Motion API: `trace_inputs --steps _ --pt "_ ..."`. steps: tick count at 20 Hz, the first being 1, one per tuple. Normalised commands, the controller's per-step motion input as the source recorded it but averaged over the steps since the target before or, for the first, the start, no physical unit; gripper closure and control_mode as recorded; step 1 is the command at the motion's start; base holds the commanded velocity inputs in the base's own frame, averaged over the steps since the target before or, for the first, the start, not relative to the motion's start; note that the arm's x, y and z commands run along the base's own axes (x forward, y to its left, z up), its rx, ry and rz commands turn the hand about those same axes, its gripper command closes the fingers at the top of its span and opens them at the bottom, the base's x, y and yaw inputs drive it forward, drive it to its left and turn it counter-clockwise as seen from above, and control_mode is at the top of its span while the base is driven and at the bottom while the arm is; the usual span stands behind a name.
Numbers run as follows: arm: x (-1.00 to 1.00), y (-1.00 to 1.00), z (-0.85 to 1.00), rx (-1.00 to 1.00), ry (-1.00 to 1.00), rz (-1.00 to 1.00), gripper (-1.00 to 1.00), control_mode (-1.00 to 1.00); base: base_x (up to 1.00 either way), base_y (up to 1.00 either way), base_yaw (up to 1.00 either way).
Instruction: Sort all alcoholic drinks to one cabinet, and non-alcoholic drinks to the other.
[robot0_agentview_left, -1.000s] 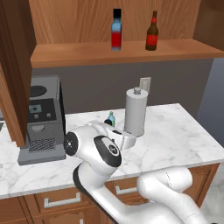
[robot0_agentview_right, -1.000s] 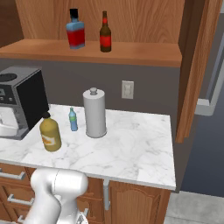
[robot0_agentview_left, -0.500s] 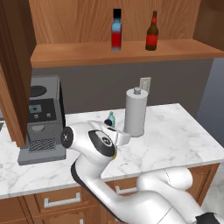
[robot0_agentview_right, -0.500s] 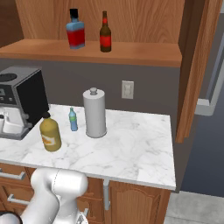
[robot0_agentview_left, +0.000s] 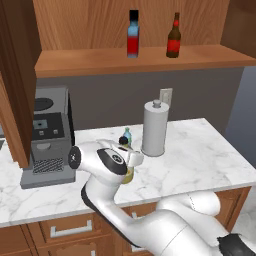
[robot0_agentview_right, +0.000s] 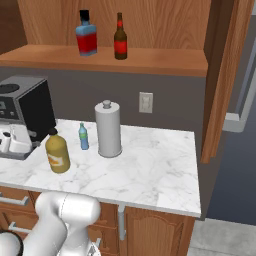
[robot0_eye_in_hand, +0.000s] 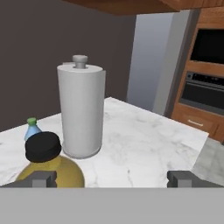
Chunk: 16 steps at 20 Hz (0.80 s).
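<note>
The step in hand appears to be the approach to the orange-yellow juice bottle, which stands on the marble counter directly ahead of the gripper, nearest its left finger. The jaws stand wide apart and hold nothing; no contact is evident. The next move likely calls for centring the bottle between the fingers before closing. Just beyond it is the small light-blue bottle; beside that, the paper-towel roll. Farthest, on the cabinet shelf above, stand the blue bottle and the dark-brown bottle.
</note>
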Motion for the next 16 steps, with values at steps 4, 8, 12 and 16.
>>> trace_inputs --steps 4,8,12,16 --pt "0.16 0.08 -0.05 0.0 0.0 0.0 -1.0 -1.0 0.0 0.0 0.0" --pt "0.14 0.02 0.0 0.0 0.0 -0.03 -1.0 -1.0 0.0 0.0 0.0" --pt "0.19 0.0 -0.01 -0.01 0.0 -0.03 -1.0 -1.0 0.0 0.0 0.0" --pt "0.24 0.0 -0.05 -0.01 0.0 -0.03 -1.0 -1.0 0.0 0.0 0.0"
